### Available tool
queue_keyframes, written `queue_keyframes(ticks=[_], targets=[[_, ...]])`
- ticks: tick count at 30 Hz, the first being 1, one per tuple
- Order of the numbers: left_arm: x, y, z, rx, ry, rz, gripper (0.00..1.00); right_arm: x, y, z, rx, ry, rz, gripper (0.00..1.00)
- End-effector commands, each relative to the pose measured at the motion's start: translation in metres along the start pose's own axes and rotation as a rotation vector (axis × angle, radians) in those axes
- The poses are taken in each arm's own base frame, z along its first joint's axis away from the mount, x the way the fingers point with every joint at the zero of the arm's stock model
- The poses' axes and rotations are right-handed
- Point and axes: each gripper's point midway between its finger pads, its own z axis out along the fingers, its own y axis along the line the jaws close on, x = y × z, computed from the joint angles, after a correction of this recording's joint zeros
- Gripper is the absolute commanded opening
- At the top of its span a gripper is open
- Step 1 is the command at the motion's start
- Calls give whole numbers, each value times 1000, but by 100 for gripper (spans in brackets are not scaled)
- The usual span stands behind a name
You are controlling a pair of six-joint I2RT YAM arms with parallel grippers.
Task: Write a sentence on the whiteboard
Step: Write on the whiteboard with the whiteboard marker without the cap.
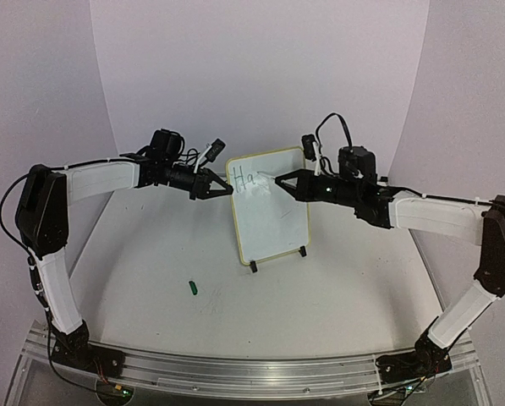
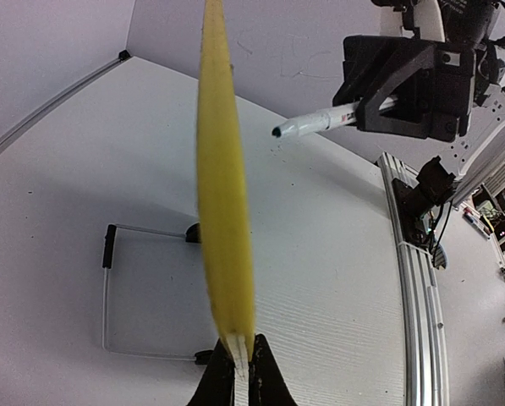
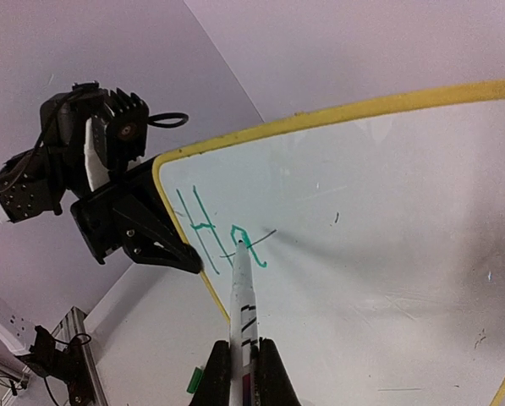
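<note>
The whiteboard (image 1: 273, 216) stands upright on its two black feet (image 1: 254, 267) at the middle of the desk (image 1: 142, 254), between the two arms. The left claw (image 1: 227, 188) is clenched on its yellow left edge. The right claw (image 1: 279, 180) is clenched on a slim white marker (image 3: 242, 292), whose tip sits at the second letter of the sentence (image 3: 222, 233), so far only "Ha" in green near the top left corner. Whether the tip presses the surface or hovers just off it I cannot tell. The main risk seems to be pressure: a push too firm could rock the board back on those small feet or twist it in the left claw, dragging the stroke astray. Too light a touch would likely break the line. The marker might also slide in its grip, since it is held far back from the tip. The letters are tall, so the words may crowd the right edge. A green cap (image 1: 193, 288) lies loose on the desk, well apart from the board. The desk is pale and matte, with a metal rail (image 1: 252, 368) along its near edge and a plain lilac backdrop (image 1: 260, 68) curving behind.
</note>
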Motion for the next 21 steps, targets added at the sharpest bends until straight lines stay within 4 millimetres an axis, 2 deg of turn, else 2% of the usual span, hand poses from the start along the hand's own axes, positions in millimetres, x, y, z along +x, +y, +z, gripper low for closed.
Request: queue_keyframes(ticks=[1, 13, 21], targets=[[8, -1, 4, 8, 35, -17, 0, -26, 16, -10, -37, -62, -40, 0], [8, -2, 4, 11, 36, -17, 0, -26, 6, 6, -17, -56, -34, 0], [9, -1, 5, 11, 38, -20, 0, -20, -4, 14, 13, -44, -23, 0]])
